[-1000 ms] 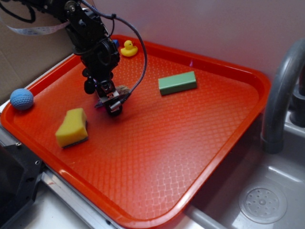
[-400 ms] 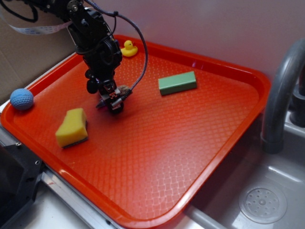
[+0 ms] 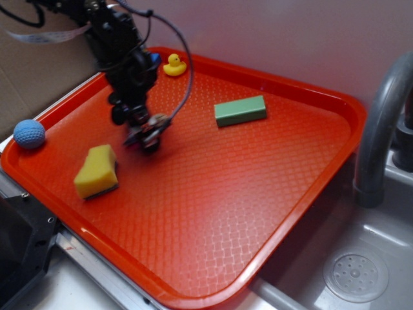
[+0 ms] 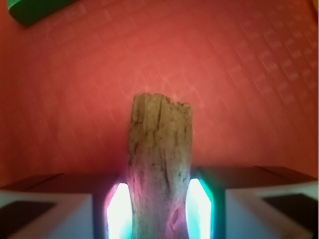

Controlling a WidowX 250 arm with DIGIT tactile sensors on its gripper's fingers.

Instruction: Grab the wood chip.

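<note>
Around the claw [image 3: 147, 134], the yellow sponge [image 3: 97, 172] crowds seven o'clock, the green block [image 3: 240, 111] sits off at two; five o'clock lies open.

A red tray [image 3: 271, 194] is showing a waffle pattern; grey-brown wood chip [image 4: 159, 169], green block [image 3: 240, 111], yellow sponge [image 3: 97, 171], blue ball [image 3: 29, 134], yellow duck [image 3: 173, 65].

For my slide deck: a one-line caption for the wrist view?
Gripper clamps the wood chip between its fingers above the red tray.
</note>
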